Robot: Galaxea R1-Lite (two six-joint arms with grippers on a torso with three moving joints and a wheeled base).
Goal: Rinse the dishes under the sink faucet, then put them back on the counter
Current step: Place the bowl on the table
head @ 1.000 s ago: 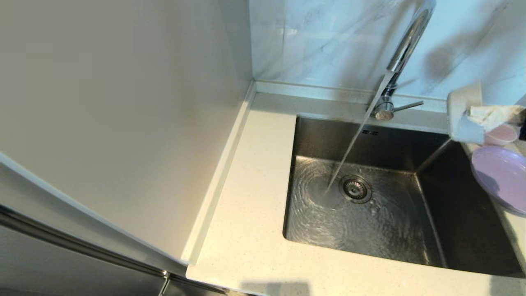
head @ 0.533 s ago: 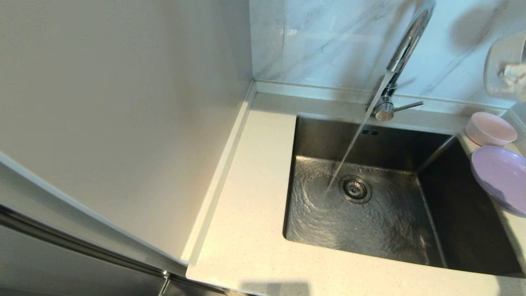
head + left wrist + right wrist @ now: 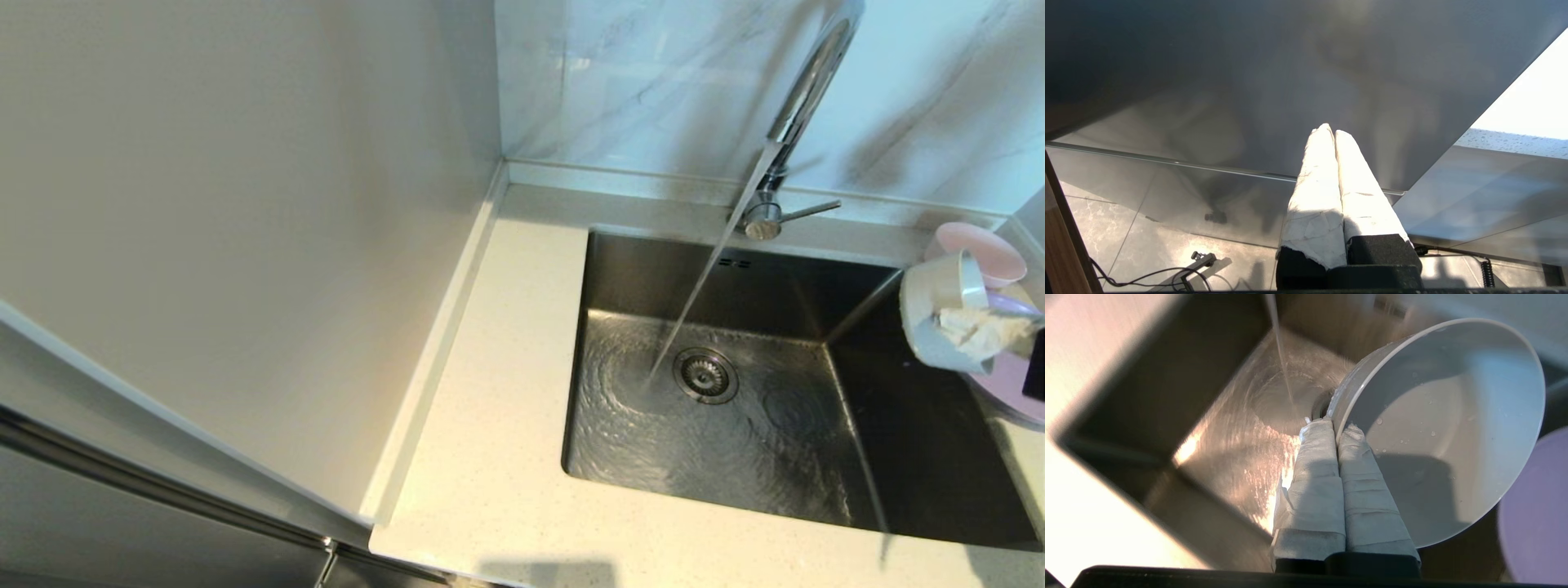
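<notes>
My right gripper (image 3: 976,327) (image 3: 1336,426) is shut on the rim of the pale greyish-white dish (image 3: 937,314) (image 3: 1445,428), one finger inside and one outside. It holds the dish tilted on edge over the right side of the sink (image 3: 890,457), with drops on its inner face. The sink faucet (image 3: 804,98) runs a stream (image 3: 694,294) onto the basin floor beside the drain strainer (image 3: 705,375). The pink bowl (image 3: 984,249) and the lavender plate (image 3: 1016,380) (image 3: 1535,510) sit on the counter (image 3: 490,425) at the right. My left gripper (image 3: 1329,131) is parked shut in front of the tall panel.
A tall cream panel (image 3: 245,229) walls off the counter's left side. The grey-veined marble wall (image 3: 653,82) rises behind the faucet, whose thin lever (image 3: 808,211) points right. Water ripples across the sink floor (image 3: 702,441).
The right gripper, with the dish in it, rose high against the wall half a second ago and has since dropped back down over the sink's right edge, in front of the plate.
</notes>
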